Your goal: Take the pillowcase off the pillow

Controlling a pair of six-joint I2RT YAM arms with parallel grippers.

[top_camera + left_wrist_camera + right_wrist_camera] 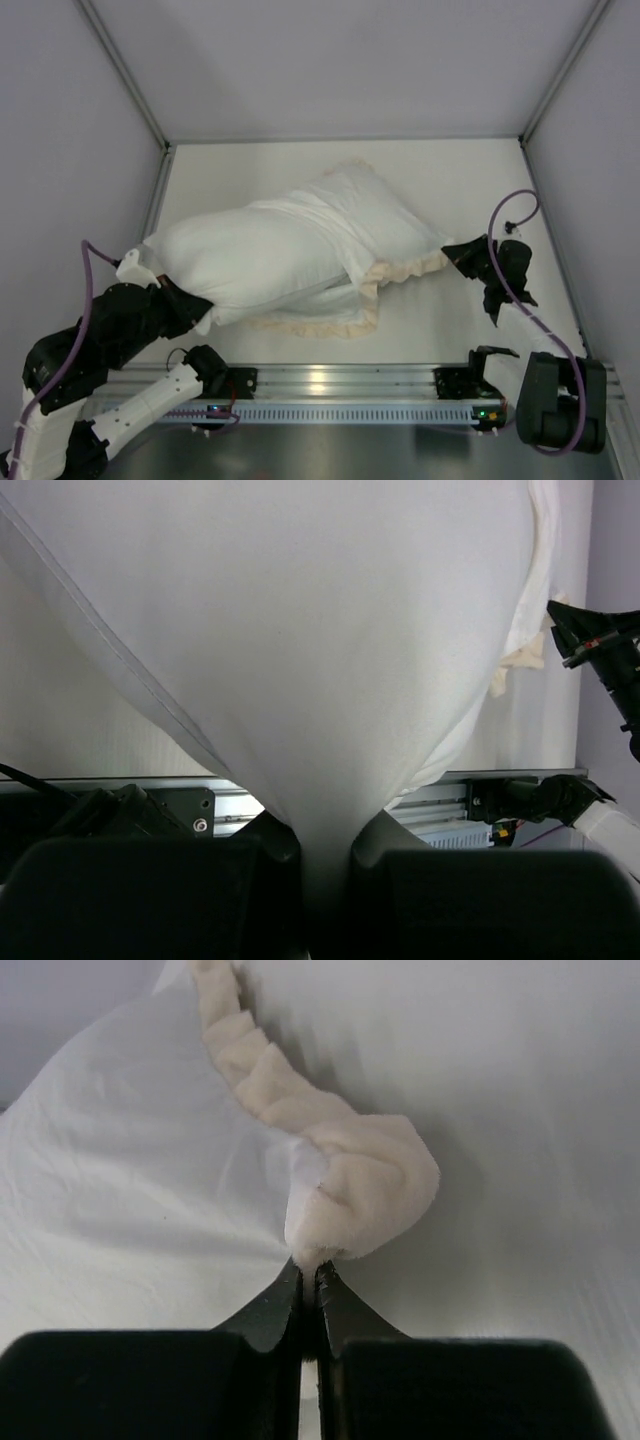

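The plain white pillow (pixel 240 260) lies at the left, its left half sticking out of the pillowcase (pixel 375 215). The pillowcase lies white face up, with its cream ruffle (pixel 405 268) along the near edge. My left gripper (pixel 152 272) is shut on the pillow's left end; in the left wrist view the pillow (pixel 300 630) narrows into the closed left gripper (pixel 325 830). My right gripper (pixel 457 250) is shut on the ruffle at the pillowcase's right corner. In the right wrist view the right gripper (pixel 310 1275) pinches the cream ruffle (pixel 370 1180). The grey face is hidden.
An aluminium rail (pixel 340 385) with both arm bases runs along the near edge. White enclosure walls and metal posts (pixel 125 70) bound the white table (pixel 480 180) at the left, back and right. The right gripper (pixel 590 640) also shows in the left wrist view.
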